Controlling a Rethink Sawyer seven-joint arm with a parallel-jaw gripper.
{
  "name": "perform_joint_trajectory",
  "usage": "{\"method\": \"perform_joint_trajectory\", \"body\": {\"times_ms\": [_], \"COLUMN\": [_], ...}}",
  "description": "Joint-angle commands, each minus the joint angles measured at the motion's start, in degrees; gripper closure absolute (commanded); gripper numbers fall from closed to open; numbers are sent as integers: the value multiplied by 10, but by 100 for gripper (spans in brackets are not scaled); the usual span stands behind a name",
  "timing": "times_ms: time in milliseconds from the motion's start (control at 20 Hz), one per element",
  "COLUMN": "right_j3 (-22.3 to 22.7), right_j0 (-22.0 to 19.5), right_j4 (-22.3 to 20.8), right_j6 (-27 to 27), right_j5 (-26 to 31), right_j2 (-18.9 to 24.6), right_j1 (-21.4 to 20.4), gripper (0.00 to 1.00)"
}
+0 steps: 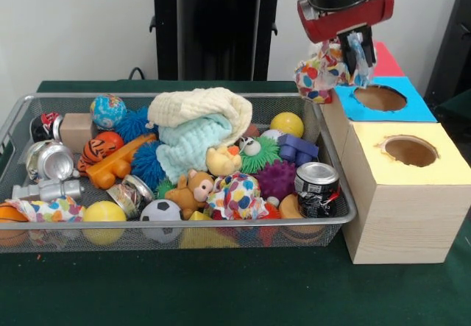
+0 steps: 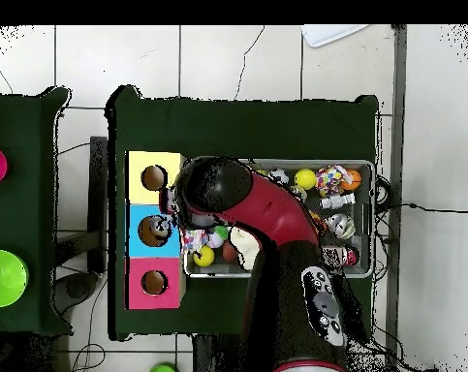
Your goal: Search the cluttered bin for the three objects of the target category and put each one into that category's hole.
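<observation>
Crumpled polka-dot plastic wrapper (image 1: 358, 55) sits clamped between gripper (image 1: 360, 62) fingers, just above blue-top hole (image 1: 380, 97). Step, I judge: drop-off. Next: lower, centre over hole, release w/o wrapper snagging. Counts: 0 bottles seen, 3 holes; none visible in bin (image 1: 335, 186).

One wire bin (image 1: 333, 157), three holes in three wooden boxes (image 1: 397, 215), three silver cans visible among assorted toys.
</observation>
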Motion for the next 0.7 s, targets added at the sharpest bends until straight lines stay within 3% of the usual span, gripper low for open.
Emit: {"method": "perform_joint_trajectory", "body": {"times_ms": [50, 700], "right_j3": [14, 37], "right_j0": [5, 13], "right_j4": [13, 16], "right_j6": [161, 151], "right_j5": [-47, -127], "right_j2": [12, 12], "right_j1": [66, 94], "gripper": [100, 100]}}
